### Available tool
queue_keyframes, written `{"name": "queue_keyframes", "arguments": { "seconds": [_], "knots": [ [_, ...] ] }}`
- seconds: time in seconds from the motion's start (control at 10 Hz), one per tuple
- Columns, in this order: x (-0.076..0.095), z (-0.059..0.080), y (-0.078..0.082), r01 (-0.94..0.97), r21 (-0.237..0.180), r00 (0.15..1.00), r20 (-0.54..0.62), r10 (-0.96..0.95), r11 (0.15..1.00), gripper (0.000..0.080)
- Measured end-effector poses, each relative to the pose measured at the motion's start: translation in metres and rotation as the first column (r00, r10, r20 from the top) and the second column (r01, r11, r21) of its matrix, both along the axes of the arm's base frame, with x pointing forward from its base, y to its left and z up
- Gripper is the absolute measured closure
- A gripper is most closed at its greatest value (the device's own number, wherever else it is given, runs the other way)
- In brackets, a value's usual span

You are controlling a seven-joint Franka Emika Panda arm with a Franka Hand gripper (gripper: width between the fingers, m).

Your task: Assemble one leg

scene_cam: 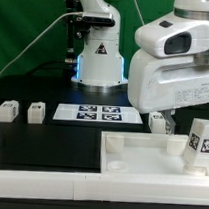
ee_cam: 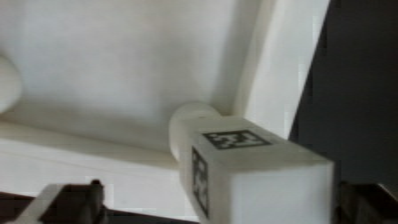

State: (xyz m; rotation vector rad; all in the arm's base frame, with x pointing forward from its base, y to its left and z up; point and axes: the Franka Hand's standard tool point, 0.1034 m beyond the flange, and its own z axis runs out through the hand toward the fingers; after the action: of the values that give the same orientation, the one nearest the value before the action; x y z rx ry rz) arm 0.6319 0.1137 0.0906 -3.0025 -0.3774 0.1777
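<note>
I find the fingers (ee_cam: pixel 71 203) spread wide and holding nothing. In the wrist view one dark fingertip stands clear of the leg (ee_cam: pixel 249 160), with a strip of white showing between them. The opposite fingertip sits at the frame edge against the black surface (ee_cam: pixel 356 80), and I cannot make it out clearly. The leg stands upright between the fingers, touching neither that I can confirm, with a marker tag on one side face and another on the next. It is at a corner of the tray (ee_cam: pixel 107 80), close against the raised rim; I cannot tell whether it rests inside the rim or on it. In the exterior view a second leg (scene_cam: pixel 158 121) stands near the fingers. Two spare legs (scene_cam: pixel 36 111) and the marker board (scene_cam: pixel 89 114) lie well apart from the fingers.
</note>
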Motion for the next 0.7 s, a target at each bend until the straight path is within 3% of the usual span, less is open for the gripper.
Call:
{"name": "queue_keyframes", "arguments": {
  "seconds": [0.5, 0.6, 0.7],
  "knots": [
    [-0.0025, -0.0042, 0.0034, -0.007, 0.001, 1.000, -0.006, 0.007, 1.000, 0.0150],
    [-0.0024, -0.0047, 0.0015, -0.022, 0.002, 1.000, -0.005, 0.022, 1.000, 0.0284],
    [-0.0020, -0.0047, -0.0017, -0.040, 0.005, 0.999, -0.003, 0.040, 0.999, 0.0284]
  ]
}}
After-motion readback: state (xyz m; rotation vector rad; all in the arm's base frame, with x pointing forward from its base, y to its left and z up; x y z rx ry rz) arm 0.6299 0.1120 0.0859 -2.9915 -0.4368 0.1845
